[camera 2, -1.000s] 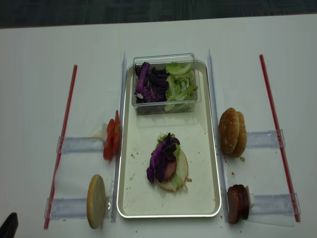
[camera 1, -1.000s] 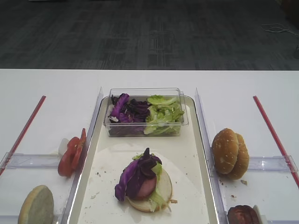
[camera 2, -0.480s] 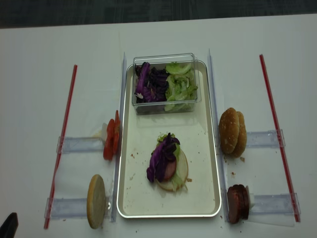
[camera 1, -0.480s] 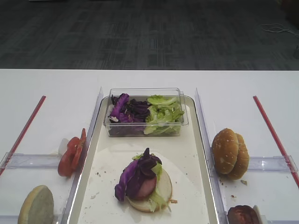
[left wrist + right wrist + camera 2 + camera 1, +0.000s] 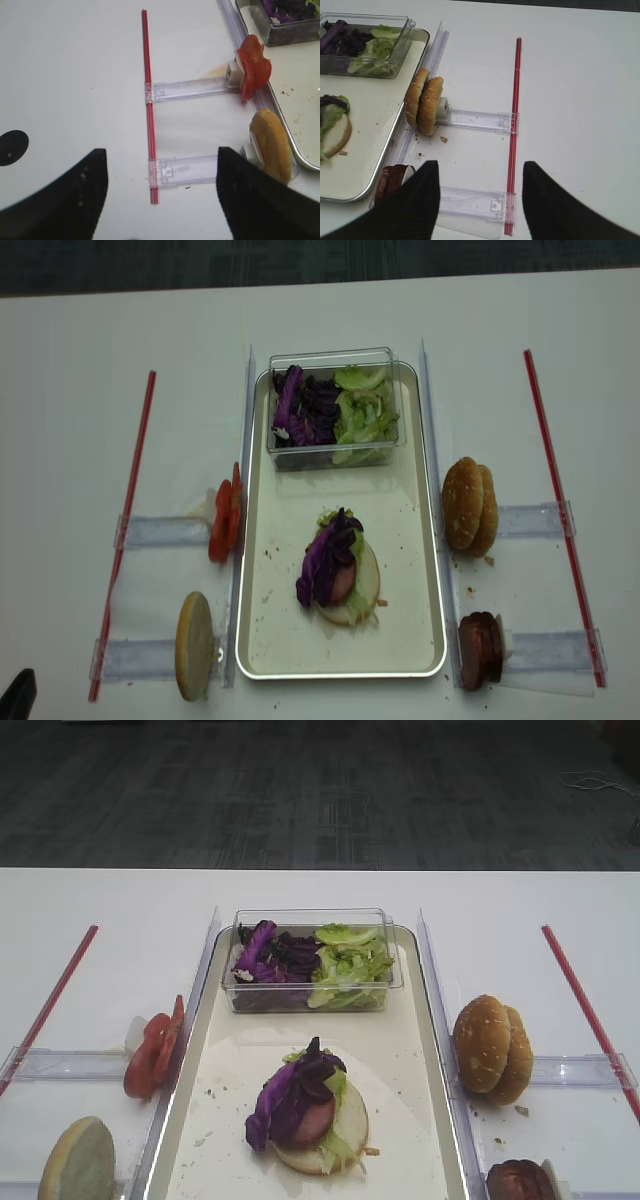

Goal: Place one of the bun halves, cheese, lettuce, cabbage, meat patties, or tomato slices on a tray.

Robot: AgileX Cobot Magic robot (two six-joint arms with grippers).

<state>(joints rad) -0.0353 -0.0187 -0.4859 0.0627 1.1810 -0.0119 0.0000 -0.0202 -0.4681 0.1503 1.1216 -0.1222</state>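
Observation:
The tray (image 5: 410, 510) holds a bun half (image 5: 362, 592) stacked with lettuce, a meat patty and purple cabbage (image 5: 322, 562). Tomato slices (image 5: 225, 523) and another bun half (image 5: 195, 645) stand on edge left of the tray. Two bun halves (image 5: 470, 507) and the meat patties (image 5: 480, 650) stand to its right. No cheese is in view. My left gripper (image 5: 161, 150) hangs open over the table, left of that bun half (image 5: 270, 145). My right gripper (image 5: 480, 164) is open and holds nothing, its left finger beside the meat patties (image 5: 390, 182).
A clear tub (image 5: 335, 410) of cabbage and lettuce sits at the tray's far end. Clear plastic rails (image 5: 160, 532) hold the ingredients on both sides. Red strips (image 5: 128, 510) (image 5: 555, 500) run along the outer left and right. Crumbs lie near the right buns.

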